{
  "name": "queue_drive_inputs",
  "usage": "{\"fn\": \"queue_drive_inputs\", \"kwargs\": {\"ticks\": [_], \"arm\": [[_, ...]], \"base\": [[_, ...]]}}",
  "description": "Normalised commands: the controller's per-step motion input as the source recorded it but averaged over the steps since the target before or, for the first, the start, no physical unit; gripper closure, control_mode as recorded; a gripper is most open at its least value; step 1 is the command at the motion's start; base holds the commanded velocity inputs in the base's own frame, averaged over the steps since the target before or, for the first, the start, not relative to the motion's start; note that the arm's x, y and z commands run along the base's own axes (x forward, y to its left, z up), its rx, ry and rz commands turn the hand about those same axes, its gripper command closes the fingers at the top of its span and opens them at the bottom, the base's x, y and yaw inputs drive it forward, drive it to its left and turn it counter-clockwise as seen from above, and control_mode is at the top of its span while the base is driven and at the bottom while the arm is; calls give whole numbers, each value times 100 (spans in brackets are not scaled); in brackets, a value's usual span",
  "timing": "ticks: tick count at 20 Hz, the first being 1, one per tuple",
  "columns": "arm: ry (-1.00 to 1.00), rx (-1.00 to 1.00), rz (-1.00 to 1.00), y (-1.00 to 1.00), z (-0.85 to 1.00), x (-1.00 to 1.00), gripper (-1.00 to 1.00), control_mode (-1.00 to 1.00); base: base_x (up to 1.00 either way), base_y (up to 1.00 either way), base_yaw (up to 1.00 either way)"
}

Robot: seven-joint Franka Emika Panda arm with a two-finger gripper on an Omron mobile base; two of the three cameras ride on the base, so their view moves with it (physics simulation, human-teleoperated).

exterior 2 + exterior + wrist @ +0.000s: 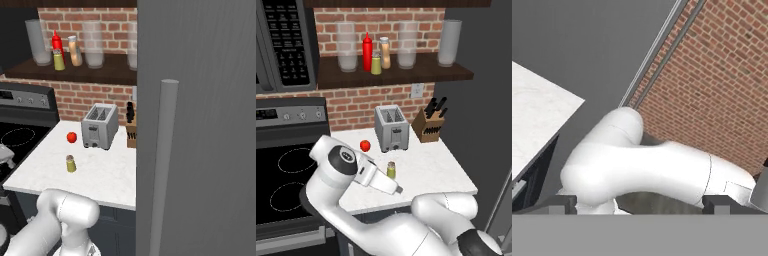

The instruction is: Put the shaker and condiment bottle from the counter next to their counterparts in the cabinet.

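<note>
The shaker, a small yellow-olive cylinder, stands upright on the white counter in front of the toaster. On the cabinet shelf the tan condiment bottle stands beside the red squeeze bottle and a second yellow-green shaker. My gripper is open, its fingertips wide apart and empty. It points back at my own white arm, with a counter corner to its left. My folded arm hangs low before the counter's front edge.
A toaster, a red tomato and a knife block stand at the back of the counter. Clear glass jars line the shelf. A stove lies left, a microwave above it. A tall dark panel with a handle stands at the right.
</note>
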Motion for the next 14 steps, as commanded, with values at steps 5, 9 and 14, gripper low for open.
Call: {"fn": "queue_drive_inputs", "kwargs": {"ticks": [5,9,14], "arm": [[0,1,6,-9,0,50,-100,-100],[0,0,13,-1,0,52,-100,-100],[-8,0,13,0,0,33,-100,-100]], "base": [[0,0,0],[0,0,0],[0,0,0]]}}
